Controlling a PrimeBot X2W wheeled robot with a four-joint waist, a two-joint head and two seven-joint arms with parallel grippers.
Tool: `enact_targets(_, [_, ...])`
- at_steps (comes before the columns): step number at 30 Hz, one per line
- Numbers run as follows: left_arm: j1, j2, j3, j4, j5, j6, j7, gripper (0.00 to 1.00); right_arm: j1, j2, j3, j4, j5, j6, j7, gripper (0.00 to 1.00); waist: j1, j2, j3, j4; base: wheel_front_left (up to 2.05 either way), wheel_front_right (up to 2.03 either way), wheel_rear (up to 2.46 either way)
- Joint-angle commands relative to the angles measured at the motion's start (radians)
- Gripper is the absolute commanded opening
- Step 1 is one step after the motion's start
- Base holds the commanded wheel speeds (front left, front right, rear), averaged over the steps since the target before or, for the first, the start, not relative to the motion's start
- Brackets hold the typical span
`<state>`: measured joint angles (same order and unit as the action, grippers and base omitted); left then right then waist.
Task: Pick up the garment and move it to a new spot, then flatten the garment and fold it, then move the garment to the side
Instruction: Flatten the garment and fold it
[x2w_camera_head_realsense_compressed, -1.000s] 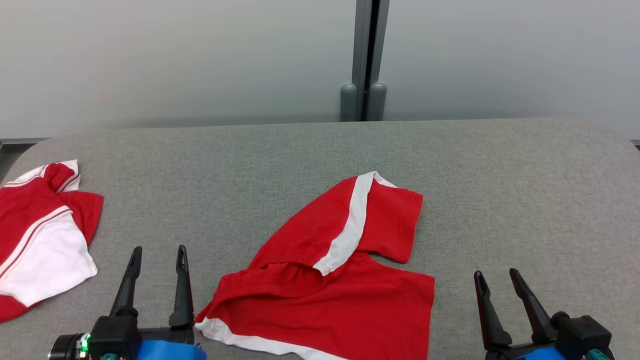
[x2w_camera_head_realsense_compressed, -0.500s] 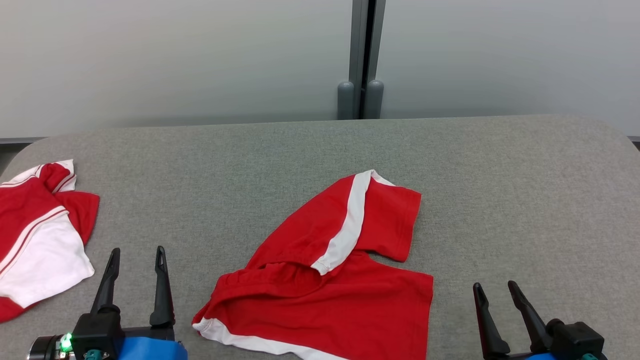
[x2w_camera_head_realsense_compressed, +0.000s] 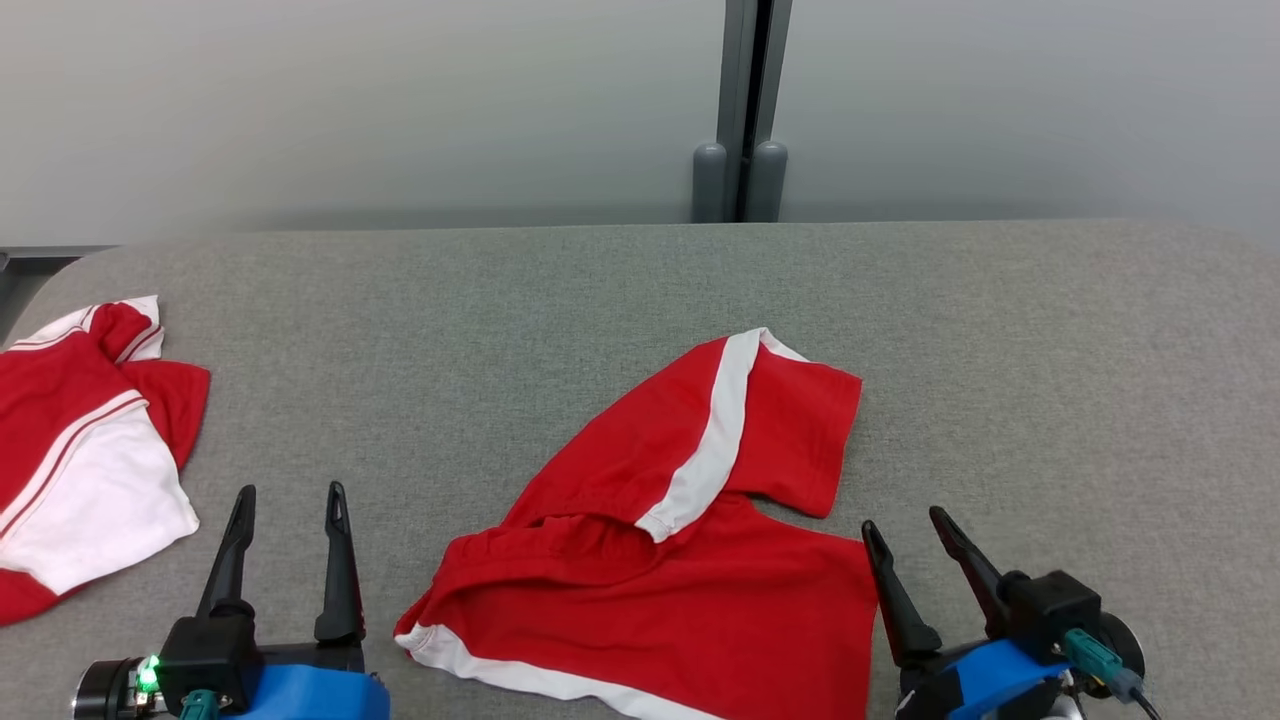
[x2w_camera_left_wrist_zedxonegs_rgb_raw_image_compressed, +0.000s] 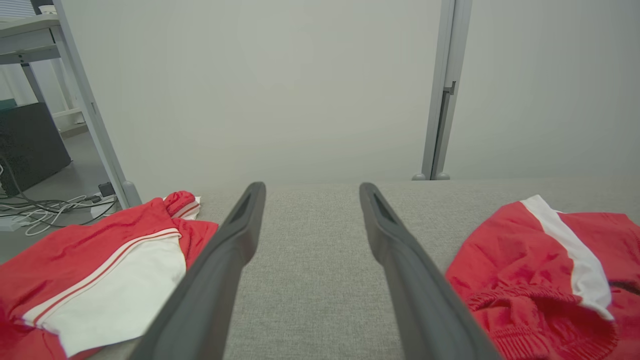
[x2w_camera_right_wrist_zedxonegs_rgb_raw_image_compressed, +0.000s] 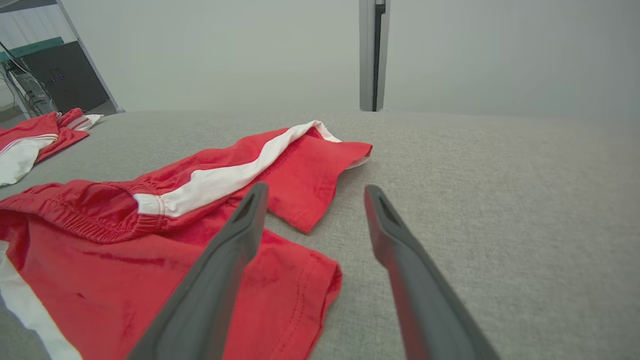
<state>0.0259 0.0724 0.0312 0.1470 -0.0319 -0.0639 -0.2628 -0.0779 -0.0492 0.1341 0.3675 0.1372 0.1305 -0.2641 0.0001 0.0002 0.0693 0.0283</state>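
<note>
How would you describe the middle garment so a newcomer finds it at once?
On the grey table, look to the near middle, between the left end effector and the right end effector. There lie red shorts, crumpled, with a white side stripe. The garment at the left edge has a big white panel instead.

surface: grey fabric-covered table top (x2w_camera_head_realsense_compressed: 1000, 330), corners rounded | behind: pale grey partition panels (x2w_camera_head_realsense_compressed: 300, 100), joined by a grey vertical post (x2w_camera_head_realsense_compressed: 742, 100) | far left: grey floor (x2w_camera_left_wrist_zedxonegs_rgb_raw_image_compressed: 70, 175), loose cables (x2w_camera_left_wrist_zedxonegs_rgb_raw_image_compressed: 50, 206), dark cabinet (x2w_camera_left_wrist_zedxonegs_rgb_raw_image_compressed: 27, 145) | light: soft, even
</note>
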Motion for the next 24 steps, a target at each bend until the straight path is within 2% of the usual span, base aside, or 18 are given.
enact_targets(1, [-0.016, -0.001, 0.002, -0.003, 0.004, -0.004, -0.003, 1.00, -0.040, -0.002, 0.008, 0.035, -0.012, 0.000, -0.001, 1.00, -0.0001, -0.0002, 0.006, 0.006, 0.00, 0.00, 0.00])
enact_targets(14, [-0.038, -0.011, -0.014, -0.009, 0.007, -0.001, -0.003, 1.00, -0.161, -0.002, 0.035, 0.351, 0.000, 0.000, -0.001, 1.00, -0.0001, -0.0002, 0.052, 0.039, 0.00, 0.00, 0.00])
enact_targets(21, [-0.048, -0.014, -0.022, -0.007, 0.008, 0.000, -0.003, 1.00, -0.181, -0.002, 0.081, 0.420, 0.047, 0.000, 0.002, 1.00, -0.0001, -0.0002, 0.069, 0.045, 0.00, 0.00, 0.00])
enact_targets(22, [-0.048, -0.015, -0.022, -0.007, 0.008, 0.001, -0.003, 1.00, -0.186, -0.001, 0.099, 0.423, 0.062, 0.000, 0.002, 0.30, -0.0001, -0.0002, 0.071, 0.044, 0.00, 0.00, 0.00])
enact_targets(23, [-0.048, -0.015, -0.023, -0.006, 0.008, 0.002, -0.003, 1.00, -0.187, -0.001, 0.108, 0.426, 0.067, 0.001, 0.002, 0.00, -0.0001, -0.0002, 0.071, 0.044, 0.00, 0.00, 0.00])
enact_targets(24, [-0.048, -0.015, -0.023, -0.006, 0.008, 0.002, -0.003, 1.00, -0.187, -0.001, 0.108, 0.426, 0.067, 0.001, 0.002, 0.00, -0.0001, -0.0002, 0.071, 0.044, 0.00, 0.00, 0.00])
